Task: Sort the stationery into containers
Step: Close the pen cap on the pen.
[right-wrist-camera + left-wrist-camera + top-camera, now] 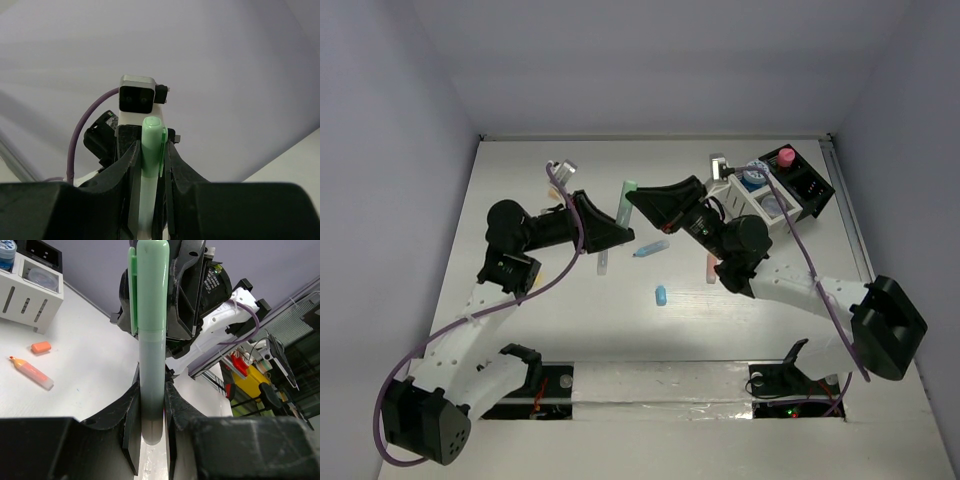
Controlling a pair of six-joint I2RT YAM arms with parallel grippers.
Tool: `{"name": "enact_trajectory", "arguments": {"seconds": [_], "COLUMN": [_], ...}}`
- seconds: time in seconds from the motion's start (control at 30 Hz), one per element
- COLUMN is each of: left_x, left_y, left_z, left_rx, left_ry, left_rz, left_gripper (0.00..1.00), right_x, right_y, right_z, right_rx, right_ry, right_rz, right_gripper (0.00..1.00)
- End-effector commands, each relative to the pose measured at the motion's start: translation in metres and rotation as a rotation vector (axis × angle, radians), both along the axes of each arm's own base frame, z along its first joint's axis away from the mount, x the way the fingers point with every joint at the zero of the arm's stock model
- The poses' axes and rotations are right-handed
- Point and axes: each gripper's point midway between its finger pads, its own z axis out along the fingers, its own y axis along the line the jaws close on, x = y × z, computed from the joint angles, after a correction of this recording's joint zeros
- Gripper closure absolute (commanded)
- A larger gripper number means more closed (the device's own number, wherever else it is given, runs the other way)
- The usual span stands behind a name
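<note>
Both pincers are clamped on the mint pen (627, 193), held above the desk: my left pincer (151, 395) grips its barrel and my right pincer (151, 150) its cap end. I judge this a handover, since the organizer (20, 302) stands nearer my right arm. Its white half holds a blue jar (753, 176) and a grey jar (773, 203). A pink jar (786, 156) sits at the black half.

The pen (150, 315) spans between left gripper (151, 410) and right gripper (150, 160); organizer (25, 302) stands behind-right of the right gripper, on the table (570, 330).
</note>
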Motion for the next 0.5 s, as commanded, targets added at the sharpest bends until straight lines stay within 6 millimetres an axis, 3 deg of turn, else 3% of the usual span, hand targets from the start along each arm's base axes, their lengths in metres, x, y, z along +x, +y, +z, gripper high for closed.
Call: {"name": "enact_trajectory", "arguments": {"seconds": [0.0,0.13,0.2,0.3,0.33,0.4,0.47], "left_x": [0.006,0.002,0.003,0.008,0.013,0.014,0.022], "left_y": [0.032,0.032,0.031,0.029,0.028,0.03,0.033], "left_z": [0.143,0.146,0.135,0.104,0.09,0.072,0.05], "left_rx": [-0.281,-0.269,-0.258,-0.214,-0.184,-0.148,-0.074], "left_ry": [-0.416,-0.424,-0.4,-0.334,-0.299,-0.269,-0.241], "left_rz": [0.261,0.254,0.246,0.255,0.265,0.29,0.337], "left_gripper": [1.0,1.0,1.0,1.0,1.0,1.0,1.0], "right_x": [-0.1,-0.103,-0.099,-0.088,-0.085,-0.077,-0.073], "right_y": [0.046,0.043,0.043,0.042,0.041,0.033,0.027], "right_z": [-0.184,-0.178,-0.167,-0.14,-0.134,-0.113,-0.103], "right_rx": [-0.535,-0.514,-0.491,-0.455,-0.443,-0.392,-0.365], "right_ry": [0.179,0.174,0.166,0.145,0.145,0.138,0.129], "right_rz": [0.455,0.444,0.412,0.346,0.323,0.266,0.237], "right_gripper": [1.0,1.0,1.0,0.56,0.37,0.25,0.19]}}
